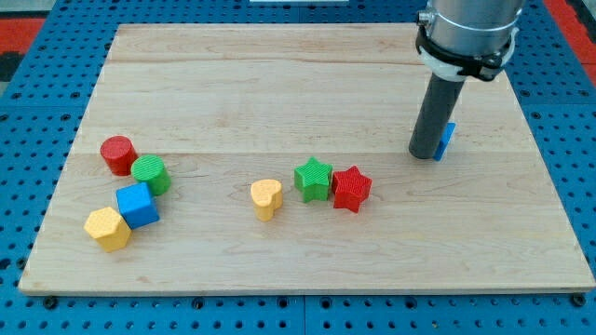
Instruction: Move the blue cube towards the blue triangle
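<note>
The blue cube (138,205) sits at the view's lower left, touching the green cylinder (150,174) above it and the yellow hexagonal block (107,228) at its lower left. The blue triangle (446,140) is at the view's upper right, mostly hidden behind my rod; only its right edge shows. My tip (426,154) rests on the board right against the blue triangle's left side, far to the right of the blue cube.
A red cylinder (118,154) stands just upper left of the green cylinder. A yellow heart (266,198), a green star (314,179) and a red star (351,189) lie in a row mid-board. The wooden board (279,84) lies on a blue pegboard.
</note>
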You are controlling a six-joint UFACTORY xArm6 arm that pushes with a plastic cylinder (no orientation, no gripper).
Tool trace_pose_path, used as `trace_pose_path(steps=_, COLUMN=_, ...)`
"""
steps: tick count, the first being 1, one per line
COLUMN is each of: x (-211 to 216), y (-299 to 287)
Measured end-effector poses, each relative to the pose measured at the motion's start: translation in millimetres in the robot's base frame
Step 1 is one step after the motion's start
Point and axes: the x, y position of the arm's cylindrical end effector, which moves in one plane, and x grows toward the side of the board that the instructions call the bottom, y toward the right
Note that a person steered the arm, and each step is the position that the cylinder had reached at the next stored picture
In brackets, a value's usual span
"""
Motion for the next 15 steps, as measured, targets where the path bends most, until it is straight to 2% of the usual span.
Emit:
trace_pose_path(steps=1, x=-20, y=-117)
trace_pose_path(steps=2, x=-18, y=-230)
trace_pose_path(steps=4, x=81, y=-244)
trace_pose_path(steps=5, x=156, y=-275)
trace_pose_path(steps=6, x=150, y=-329)
trace_pose_path(steps=7, x=104, y=-334)
trace_pose_path(steps=9, x=52, y=-318)
trace_pose_path(steps=10, x=13, y=-294)
trace_pose_path(steps=12, x=-77, y=-309)
trace_pose_path(steps=13, x=-87, y=-287)
trace_pose_path(steps=14, x=-70, y=-212)
trace_pose_path(steps=15, x=-66, y=-253)
